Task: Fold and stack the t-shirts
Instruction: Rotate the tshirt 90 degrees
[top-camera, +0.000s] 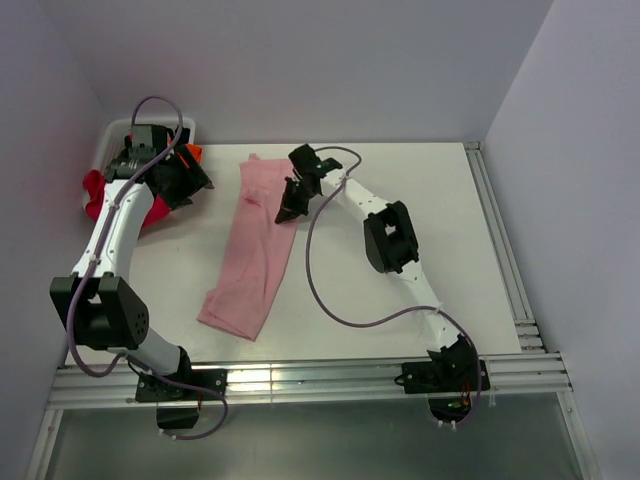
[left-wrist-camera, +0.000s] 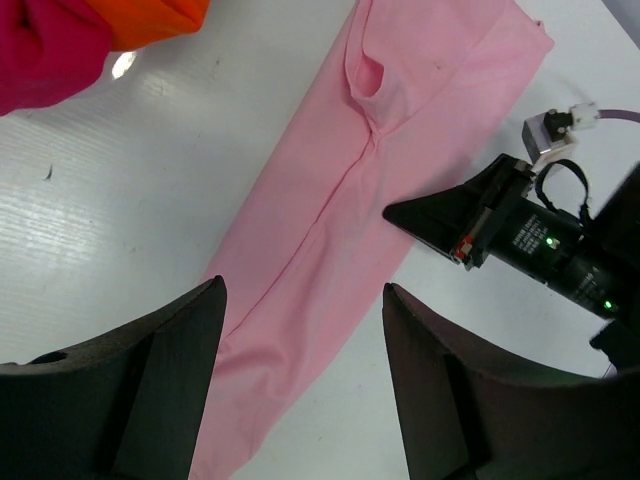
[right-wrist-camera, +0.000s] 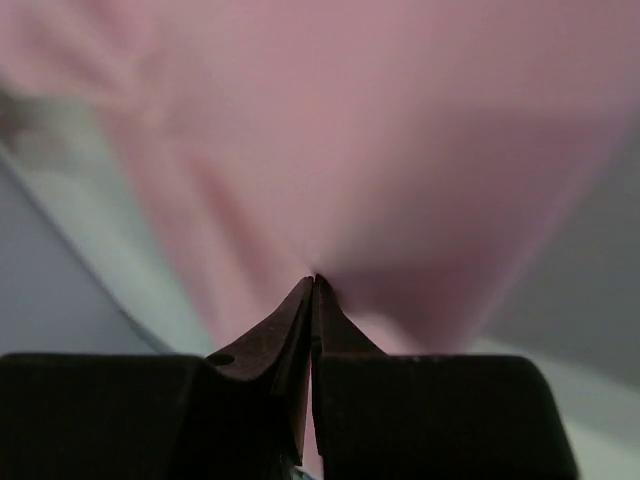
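Pale lilac walls close in a white bench (top-camera: 400, 300). The pink t-shirt (top-camera: 250, 250) lies on it as a long, narrow strip, running from the far middle slantwise to the near left, with its neck opening toward the far end. My left end effector (left-wrist-camera: 302, 290) hangs above the bench just left of the strip's far part, fingers spread wide and holding nothing. My right end effector (top-camera: 287, 210) sits at the shirt's right edge near the far end, its tips pressed together. I cannot tell whether cloth is caught between them. At the far left corner, a crimson t-shirt (left-wrist-camera: 50, 50) and an orange t-shirt (left-wrist-camera: 150, 20) are bunched in a white bin (top-camera: 115, 128), spilling over its edge.
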